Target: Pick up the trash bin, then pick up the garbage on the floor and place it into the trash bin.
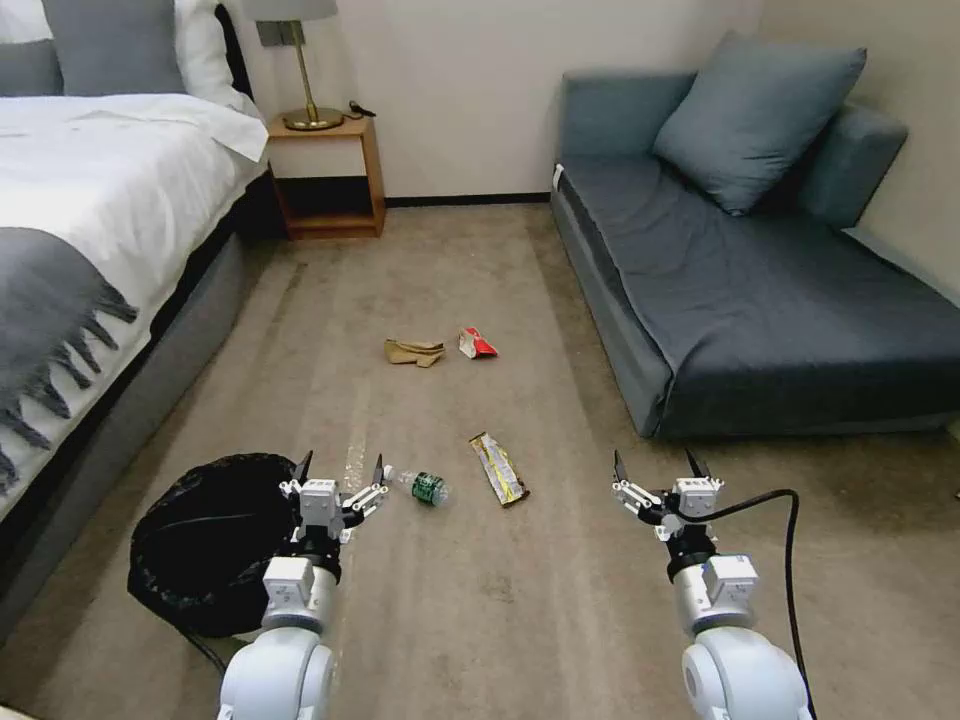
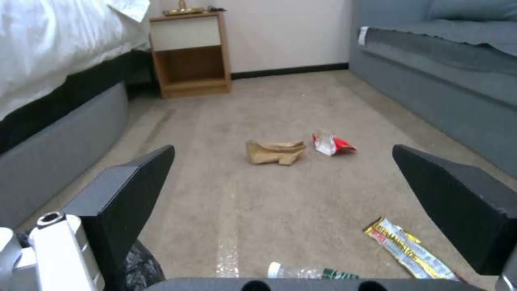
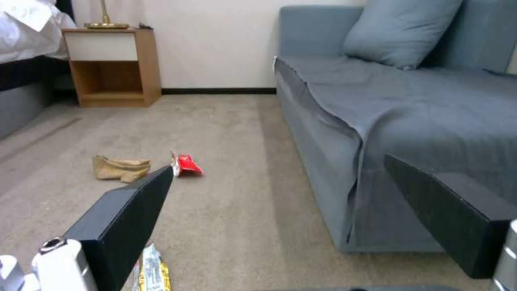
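At my far left runs the bed (image 1: 90,200) with its white sheet and a grey fringed throw (image 1: 45,320), and at about eleven o'clock a wooden nightstand (image 1: 325,175) with a brass lamp (image 1: 305,70) stands against the pale wall. The floor is tan carpet (image 1: 480,620), worn in pale streaks. At eight o'clock, close to the bed frame, sits the bin (image 1: 205,545), its black liner bunched over the top. My left gripper (image 1: 338,478) hangs just beside the bin's rim, fingers spread wide and holding nothing. Just past its right fingertip lies the bottle (image 1: 420,486), on its side. Next to that, near twelve o'clock, lies the gold wrapper (image 1: 498,468), flat and lengthwise. Farther off, also around twelve, the tan paper (image 1: 414,351) and the red packet (image 1: 476,343) lie near each other but apart. My right gripper (image 1: 660,473) hovers at about four o'clock over bare carpet, wide and empty, with a black cable (image 1: 785,560) looping from its wrist. From one to three o'clock stretches the blue-grey sofa (image 1: 760,300) with a cushion (image 1: 755,115) propped in its corner.
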Robot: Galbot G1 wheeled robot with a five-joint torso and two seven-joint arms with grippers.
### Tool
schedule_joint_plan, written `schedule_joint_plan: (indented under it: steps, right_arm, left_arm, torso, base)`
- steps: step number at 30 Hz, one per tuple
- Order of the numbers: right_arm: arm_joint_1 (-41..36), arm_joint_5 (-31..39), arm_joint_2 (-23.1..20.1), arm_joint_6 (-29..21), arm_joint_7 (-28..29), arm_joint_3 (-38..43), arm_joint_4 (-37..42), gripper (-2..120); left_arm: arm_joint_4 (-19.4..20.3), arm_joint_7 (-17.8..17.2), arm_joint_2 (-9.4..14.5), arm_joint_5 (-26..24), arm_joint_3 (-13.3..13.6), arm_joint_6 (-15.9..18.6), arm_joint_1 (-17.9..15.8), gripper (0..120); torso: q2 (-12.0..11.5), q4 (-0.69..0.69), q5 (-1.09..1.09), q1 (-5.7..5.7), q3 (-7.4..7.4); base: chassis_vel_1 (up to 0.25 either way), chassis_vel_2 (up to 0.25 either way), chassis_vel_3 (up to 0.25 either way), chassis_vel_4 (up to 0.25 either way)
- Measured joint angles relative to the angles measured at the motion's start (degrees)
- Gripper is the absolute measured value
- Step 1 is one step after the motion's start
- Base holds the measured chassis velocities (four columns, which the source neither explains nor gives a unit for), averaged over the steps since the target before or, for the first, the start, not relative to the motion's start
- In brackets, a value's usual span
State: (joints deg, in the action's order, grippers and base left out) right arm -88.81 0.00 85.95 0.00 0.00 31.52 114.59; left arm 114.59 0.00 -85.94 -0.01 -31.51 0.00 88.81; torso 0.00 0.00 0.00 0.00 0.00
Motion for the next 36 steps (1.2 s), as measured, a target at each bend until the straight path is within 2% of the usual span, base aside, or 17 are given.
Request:
schedule_joint_plan:
  steps: [9,11,12,14,15,16,17,19,20,21,25,29,31,33,34,36]
  right_arm:
    - [-0.16,-0.06,0.05,0.18,0.04,-0.05,0.08,100]
    - [-2.53,-1.20,1.03,2.45,0.63,-1.15,1.60,100]
    - [-2.53,-1.20,1.03,2.45,0.63,-1.15,1.60,100]
    - [-7.23,-3.44,3.01,6.81,1.73,-3.39,4.46,100]
    - [-9.57,-4.55,3.96,8.99,2.27,-4.54,5.90,100]
    - [-9.57,-4.55,3.96,8.99,2.27,-4.54,5.90,100]
    - [-11.91,-5.69,4.99,11.18,2.82,-5.67,7.37,100]
    - [-14.60,-6.61,6.09,13.86,3.41,-6.79,8.90,100]
    - [-14.60,-6.61,6.09,13.86,3.41,-6.79,8.90,100]
    - [-14.82,-6.61,6.16,14.30,3.48,-6.95,9.01,100]
    - [-14.63,-6.20,6.16,14.36,3.62,-6.74,8.98,100]
    - [-13.52,-5.10,6.17,13.79,3.69,-6.28,8.52,100]
    - [-11.97,-3.79,6.10,12.86,3.69,-5.98,7.94,100]
    - [-10.62,-2.63,5.45,11.83,3.67,-5.70,7.63,100]
    - [-10.62,-2.63,5.45,11.83,3.67,-5.70,7.63,100]
    - [-9.46,-1.94,4.90,10.99,3.66,-5.39,7.32,100]
  left_arm:
    - [0.09,-0.06,0.04,-0.12,-0.12,-0.01,0.02,100]
    - [1.79,-1.51,1.11,-2.30,-2.93,-1.36,0.22,100]
    - [1.79,-1.51,1.11,-2.30,-2.93,-1.36,0.22,100]
    - [5.27,-4.67,3.31,-6.64,-8.64,-4.43,0.61,100]
    - [6.54,-5.64,4.13,-8.10,-10.67,-5.48,0.79,100]
    - [6.54,-5.64,4.13,-8.10,-10.67,-5.48,0.79,100]
    - [7.27,-5.49,4.63,-8.83,-11.27,-6.02,1.33,100]
    - [7.54,-4.67,5.07,-9.51,-11.65,-6.20,2.18,100]
    - [7.54,-4.67,5.07,-9.51,-11.65,-6.20,2.18,100]
    - [7.62,-4.28,5.19,-9.56,-11.65,-6.21,2.38,100]
    - [7.62,-3.21,5.67,-9.56,-11.27,-5.80,3.41,100]
    - [7.65,-1.74,6.99,-9.50,-10.81,-5.12,5.82,100]
    - [8.27,-0.73,8.73,-10.03,-10.93,-4.28,8.26,100]
    - [9.01,0.05,10.72,-11.30,-12.33,-2.98,10.49,100]
    - [9.01,0.05,10.72,-11.30,-12.33,-2.98,10.49,100]
    - [9.44,0.79,12.59,-13.07,-13.77,-1.02,12.18,100]
  torso:
    - [0.00,0.00,-0.01,0.00,0.00]
    - [0.00,0.00,-0.04,0.00,0.00]
    - [0.00,0.00,-0.04,0.00,0.00]
    - [0.00,0.00,0.01,0.00,0.00]
    - [0.00,0.02,0.01,0.00,0.00]
    - [0.00,0.02,0.01,0.00,0.00]
    - [0.00,0.01,0.04,0.00,-0.01]
    - [0.00,0.00,-0.08,-0.01,-0.01]
    - [0.00,0.00,-0.08,-0.01,-0.01]
    - [0.00,0.00,0.01,0.00,-0.01]
    - [0.00,0.00,-0.01,0.00,-0.01]
    - [0.00,0.00,-0.01,0.00,-0.01]
    - [0.00,0.00,-0.01,0.00,0.00]
    - [0.00,0.01,0.00,0.00,0.00]
    - [0.00,0.01,0.00,0.00,0.00]
    - [0.00,0.01,0.01,0.00,0.00]
  base:
    - [0.000,0.000,0.000,0.000]
    - [0.000,0.000,0.000,0.000]
    - [0.000,0.000,0.000,0.000]
    - [0.000,0.000,0.000,0.000]
    - [0.000,0.000,0.000,0.000]
    - [0.000,0.000,0.000,0.000]
    - [0.000,0.000,0.000,0.000]
    - [0.000,0.000,0.000,0.000]
    - [0.000,0.000,0.000,0.000]
    - [0.000,0.000,0.000,0.000]
    - [0.000,0.000,0.000,0.000]
    - [0.000,0.000,0.000,0.000]
    - [0.000,0.000,0.000,0.000]
    - [0.000,0.000,0.000,0.000]
    - [0.000,0.000,0.000,0.000]
    - [0.000,0.000,0.000,0.000]
